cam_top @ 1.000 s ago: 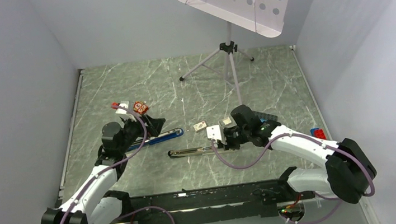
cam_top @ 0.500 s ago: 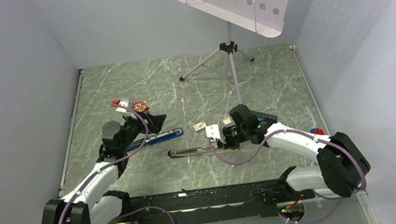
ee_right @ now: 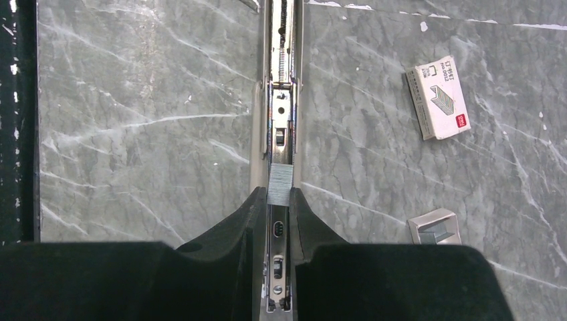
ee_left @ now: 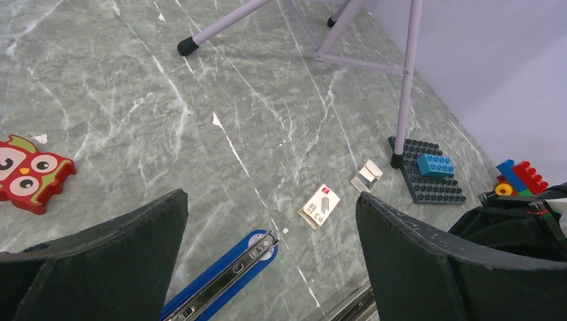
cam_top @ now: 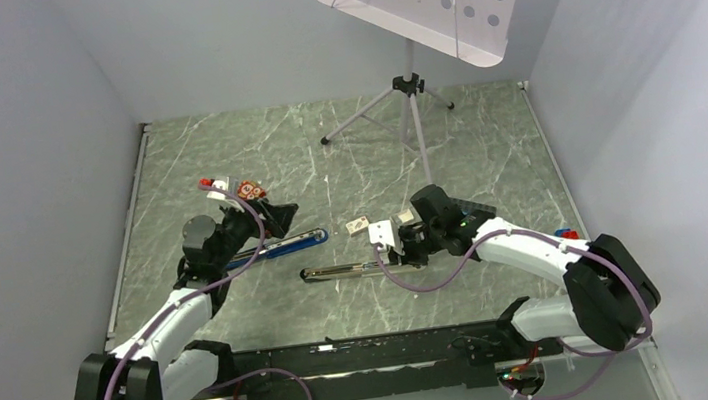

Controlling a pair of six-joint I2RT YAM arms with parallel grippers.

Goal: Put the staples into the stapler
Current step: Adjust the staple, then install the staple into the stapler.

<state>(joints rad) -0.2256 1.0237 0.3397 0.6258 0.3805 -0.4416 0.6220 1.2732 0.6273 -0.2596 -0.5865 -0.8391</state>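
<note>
Around mid-bench, slightly toward the near edge, the staples (ee_right: 280, 184) are pinched between the narrowly set fingers of the right gripper (ee_right: 279, 198). They're lined up right over the metal channel of the open stapler (ee_right: 281, 100), though contact can't be told. Toward the left edge, the left gripper (ee_left: 271, 207) is held spread wide above a blue stapler (ee_left: 220, 284). Further back, a staple box (ee_right: 438, 97) is lying flat.

Right hand (ee_right: 279, 198) edged left, staples (ee_right: 279, 185) over open stapler (ee_right: 282, 100); left hand (cam_top: 279, 215) nudged farther.
</note>
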